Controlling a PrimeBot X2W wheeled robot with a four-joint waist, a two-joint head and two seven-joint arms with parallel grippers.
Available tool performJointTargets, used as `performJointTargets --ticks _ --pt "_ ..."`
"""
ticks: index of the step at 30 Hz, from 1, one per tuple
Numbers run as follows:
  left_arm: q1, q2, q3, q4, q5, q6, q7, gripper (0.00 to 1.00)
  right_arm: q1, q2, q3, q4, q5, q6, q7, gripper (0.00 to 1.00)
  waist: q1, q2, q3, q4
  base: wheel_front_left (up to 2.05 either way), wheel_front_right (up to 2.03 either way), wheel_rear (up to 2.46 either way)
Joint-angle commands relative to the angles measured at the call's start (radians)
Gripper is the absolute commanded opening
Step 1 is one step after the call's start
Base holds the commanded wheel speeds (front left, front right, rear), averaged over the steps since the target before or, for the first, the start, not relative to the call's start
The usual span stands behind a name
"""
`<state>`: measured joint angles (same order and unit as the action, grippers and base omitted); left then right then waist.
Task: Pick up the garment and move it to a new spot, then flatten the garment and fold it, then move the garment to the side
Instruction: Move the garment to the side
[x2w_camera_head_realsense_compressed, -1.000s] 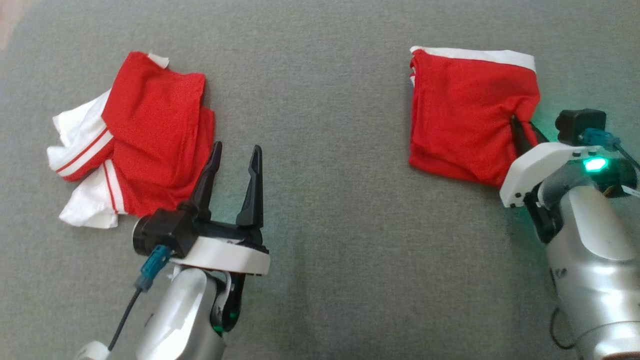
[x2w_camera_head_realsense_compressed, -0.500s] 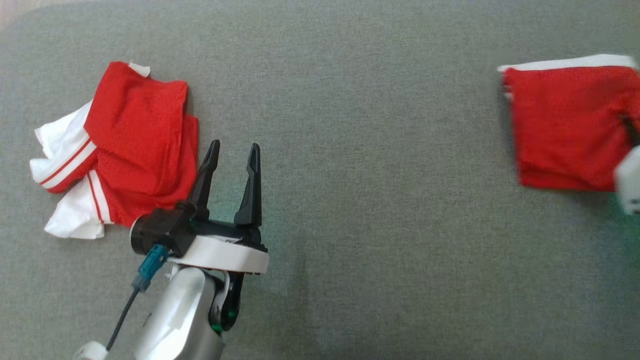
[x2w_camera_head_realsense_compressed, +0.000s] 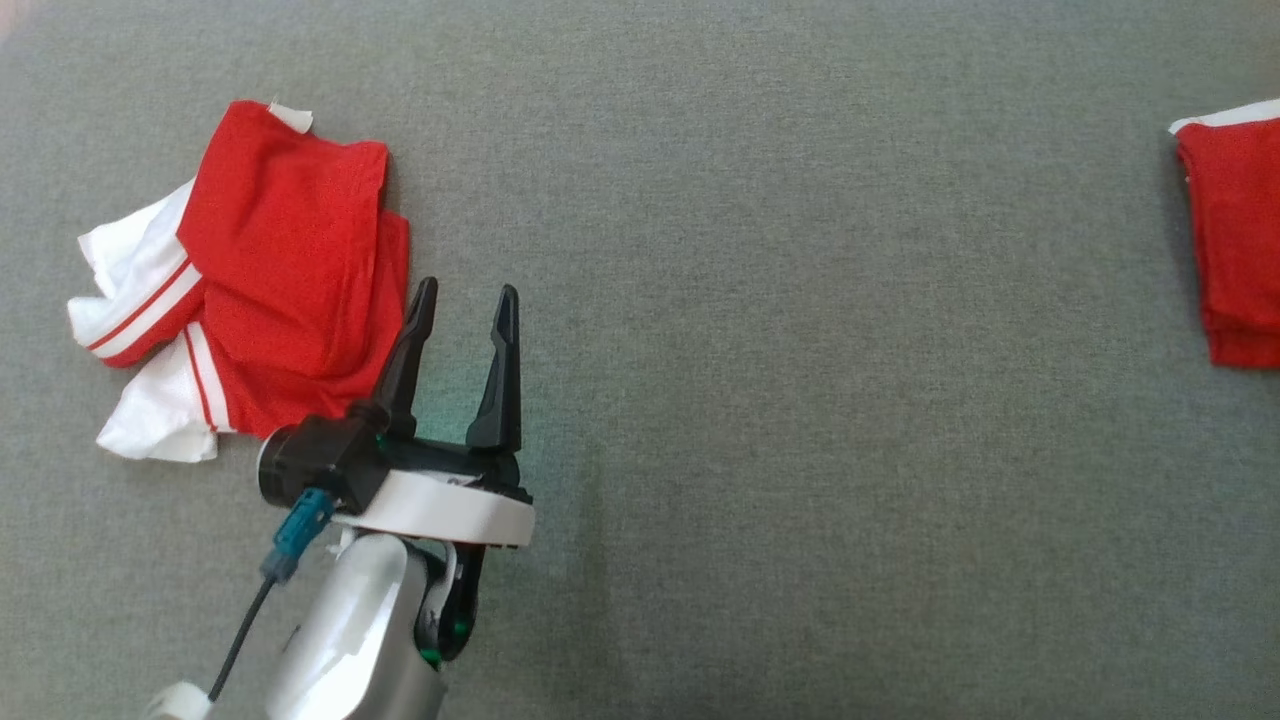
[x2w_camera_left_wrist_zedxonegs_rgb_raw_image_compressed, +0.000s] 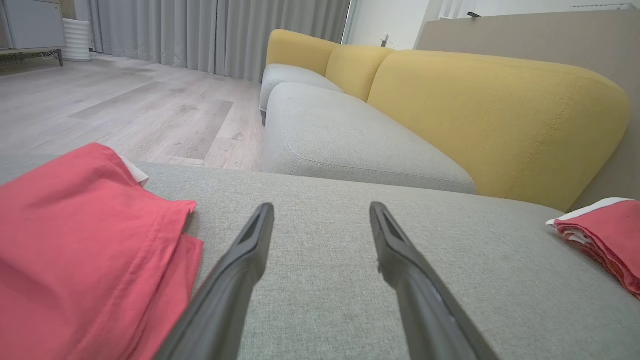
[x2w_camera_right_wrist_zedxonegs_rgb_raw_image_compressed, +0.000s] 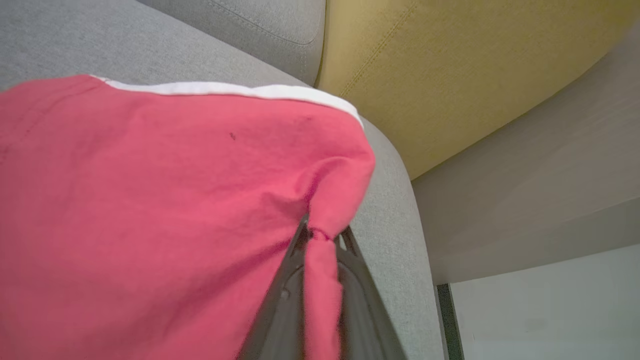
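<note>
A folded red garment (x2w_camera_head_realsense_compressed: 1240, 250) with a white band lies at the right edge of the head view, partly cut off. My right gripper (x2w_camera_right_wrist_zedxonegs_rgb_raw_image_compressed: 322, 232) is shut on a bunched corner of this garment (x2w_camera_right_wrist_zedxonegs_rgb_raw_image_compressed: 150, 200), close to the grey cushion's right edge. The same garment (x2w_camera_left_wrist_zedxonegs_rgb_raw_image_compressed: 607, 235) shows at the far right of the left wrist view. My left gripper (x2w_camera_head_realsense_compressed: 462, 300) stands open over the cushion with nothing between its fingers (x2w_camera_left_wrist_zedxonegs_rgb_raw_image_compressed: 250, 250). Just left of it lies a crumpled red and white garment (x2w_camera_head_realsense_compressed: 290, 270), also seen in the left wrist view (x2w_camera_left_wrist_zedxonegs_rgb_raw_image_compressed: 75, 240).
Both garments rest on a wide grey cushion (x2w_camera_head_realsense_compressed: 800, 400). Its rounded right edge (x2w_camera_right_wrist_zedxonegs_rgb_raw_image_compressed: 395, 225) drops off beside the held garment. A yellow sofa back (x2w_camera_left_wrist_zedxonegs_rgb_raw_image_compressed: 490, 115) rises behind, and wooden floor (x2w_camera_left_wrist_zedxonegs_rgb_raw_image_compressed: 125, 110) lies beyond the far edge.
The folded red garment has slid far to the right with my right gripper, which has left the head view. The left gripper and the crumpled garment have stayed in place.
</note>
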<state>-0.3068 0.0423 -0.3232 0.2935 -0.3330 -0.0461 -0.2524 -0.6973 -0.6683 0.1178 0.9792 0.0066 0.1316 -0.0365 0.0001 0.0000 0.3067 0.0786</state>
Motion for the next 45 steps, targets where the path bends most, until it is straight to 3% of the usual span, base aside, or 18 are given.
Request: performJointTargets --ticks 1,6,7,13,17,22,34,39,45 --pt "-0.033 0.008 0.035 -0.031 0.011 -0.007 -0.009 1.0 -0.008 -0.023 -0.003 -0.013 -0.013 -0.001 -0.015 0.0 -0.0001 0.0 0.0 0.001 0.0 0.0 0.0" --pt "-0.03 0.008 0.038 -0.03 0.014 -0.007 -0.009 1.0 -0.015 0.001 -0.052 0.01 -0.05 -0.001 -0.016 0.01 -0.0001 0.0 -0.002 -0.001 0.0 0.0 0.0" --pt "-0.03 0.008 0.038 -0.029 0.014 -0.007 -0.009 1.0 -0.016 0.007 -0.065 0.01 -0.056 -0.001 -0.017 1.0 -0.0001 0.0 -0.003 -0.002 0.0 0.0 0.0" --pt "-0.026 0.008 0.045 -0.025 0.014 -0.006 -0.009 1.0 -0.023 0.055 -0.14 -0.016 -0.095 -0.001 -0.029 1.0 -0.0001 0.0 -0.03 -0.015 0.0 0.0 0.0" --pt "-0.016 0.008 0.055 -0.025 0.01 -0.003 -0.009 1.0 -0.022 0.123 -0.197 -0.073 -0.096 -0.001 -0.064 1.0 -0.0001 0.0 -0.068 -0.027 0.0 0.0 0.0" --pt "0.005 0.008 0.076 -0.028 0.005 0.003 -0.009 1.0 0.002 0.246 -0.229 -0.195 -0.066 -0.001 -0.109 1.0 -0.0001 0.0 -0.127 -0.039 0.0 0.0 0.0" --pt "0.077 0.008 0.125 -0.029 0.008 0.003 -0.009 1.0 0.22 0.538 -0.189 -0.575 0.089 -0.001 -0.165 1.0 -0.0001 0.0 -0.236 -0.036 0.0 0.0 0.0" --pt "0.109 0.008 0.128 -0.03 -0.002 0.004 -0.009 1.0 0.347 0.598 -0.162 -0.654 0.128 -0.001 -0.172 1.0 -0.0001 0.0 -0.256 -0.027 0.0 0.0 0.0" --pt "0.143 0.008 0.127 -0.027 -0.012 0.007 -0.009 1.0 0.469 0.617 -0.151 -0.682 0.167 -0.001 -0.187 1.0 -0.0001 0.0 -0.267 -0.027 0.0 0.0 0.0"
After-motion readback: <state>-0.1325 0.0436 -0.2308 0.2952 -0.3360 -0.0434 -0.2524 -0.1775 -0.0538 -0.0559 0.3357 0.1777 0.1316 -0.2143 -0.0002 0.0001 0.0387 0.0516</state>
